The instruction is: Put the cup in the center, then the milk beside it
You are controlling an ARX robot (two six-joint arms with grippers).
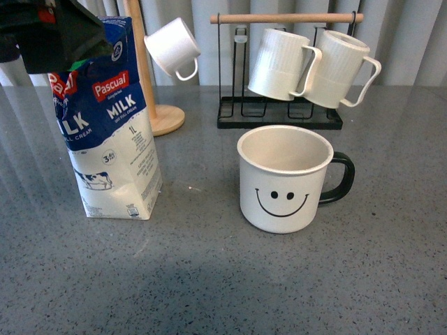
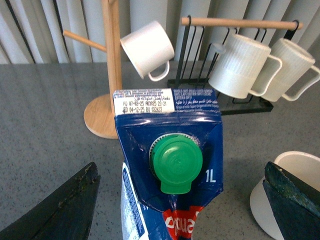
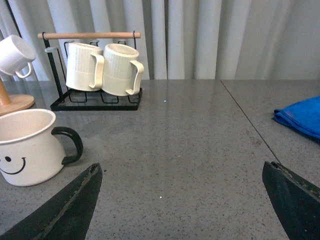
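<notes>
Cup [image 1: 283, 183] sat upright mid-tabletop [image 1: 223, 286], smiley facing the camera. Milk [image 1: 115, 139] stood upright to the cup's left, near but not touching. Left end effector [image 2: 181, 167] hung over the green cap [image 2: 176, 162], spread wide, gripping nothing. Right end effector [image 3: 181, 169] was wide too, empty. My call: clamp below the gable and keep the carton vertical, since it looked tall and tippy. Stay clear of the cup.

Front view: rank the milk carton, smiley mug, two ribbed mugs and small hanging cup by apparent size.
1. Milk carton, largest.
2. Smiley mug.
3. Left ribbed mug and right ribbed mug look alike; both hang farther back, so true size is unsure.
4. Small plain cup, smallest.
</notes>
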